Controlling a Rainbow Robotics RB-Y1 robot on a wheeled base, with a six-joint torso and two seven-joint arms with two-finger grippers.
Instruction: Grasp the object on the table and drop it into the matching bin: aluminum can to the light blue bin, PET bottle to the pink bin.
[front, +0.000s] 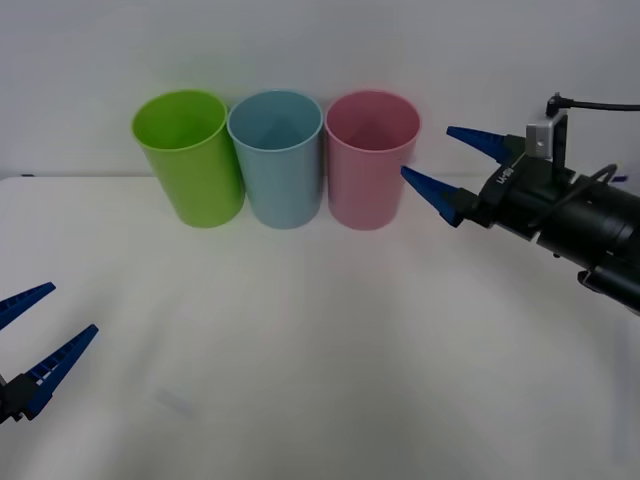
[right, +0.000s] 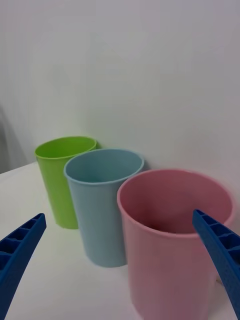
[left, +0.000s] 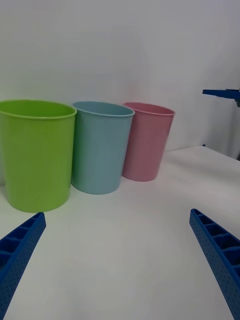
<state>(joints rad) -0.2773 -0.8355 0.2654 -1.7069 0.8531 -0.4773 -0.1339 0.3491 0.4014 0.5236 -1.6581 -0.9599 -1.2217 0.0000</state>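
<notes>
The pink bin (front: 370, 170) stands rightmost in a row of three against the back wall, with the light blue bin (front: 283, 170) beside it in the middle. My right gripper (front: 427, 151) hovers open just right of the pink bin's rim, above the table (front: 320, 350), with nothing between its fingers. In the right wrist view the pink bin (right: 170, 260) is closest and the light blue bin (right: 100, 215) stands behind it. My left gripper (front: 72, 308) hovers open and empty above the table at the near left. The PET bottle and the aluminum can are out of view.
A lime green bin (front: 195, 170) is leftmost in the row, touching the light blue one. A plain wall rises right behind the bins. The white tabletop spreads wide in front of them.
</notes>
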